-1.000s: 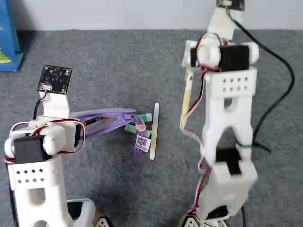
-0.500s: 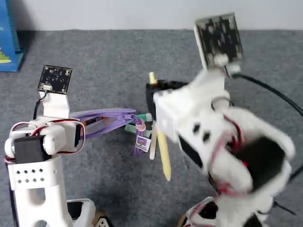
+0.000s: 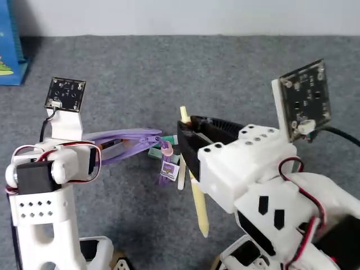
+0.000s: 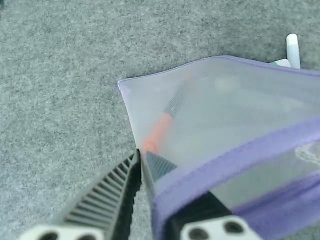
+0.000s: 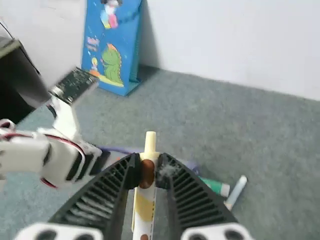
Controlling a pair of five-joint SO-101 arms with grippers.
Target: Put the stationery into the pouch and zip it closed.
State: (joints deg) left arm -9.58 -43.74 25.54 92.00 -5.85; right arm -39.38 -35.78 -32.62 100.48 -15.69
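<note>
Translucent pouch [image 4: 225,115], purple trim, orange item [image 4: 156,134] inside. Cream pen [image 3: 198,208] with brown spots. Grey desk [image 3: 140,73]. Green tube [image 5: 212,187] just beside the pouch.

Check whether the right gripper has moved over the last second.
Yes. The right gripper, holding the yellow pen, has swung across the high view toward the pouch, which stays put, and now sits just beside its open end.
</note>
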